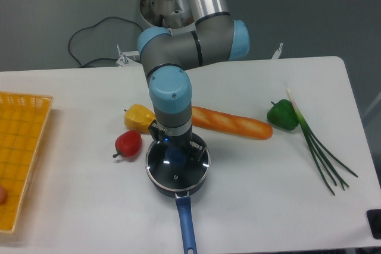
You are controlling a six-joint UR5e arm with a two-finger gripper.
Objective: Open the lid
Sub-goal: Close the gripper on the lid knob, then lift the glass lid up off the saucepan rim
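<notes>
Right now your table point(250, 171) carries a yellow basket point(21, 147) at its left edge, then a baguette point(229, 122) and spring onions point(318, 147) toward the right. Your saucepan point(178, 190) sits front-centre, blue handle toward you, with the lid point(177, 169) resting on it. Your gripper point(175, 154) stands straight down over the blue knob, fingers either side of it; whether they actually clamp it, you cannot tell. Beside the pan lie a red pepper point(127, 143), yellow pepper point(138, 117) and, by the onions, a green pepper point(282, 115).
</notes>
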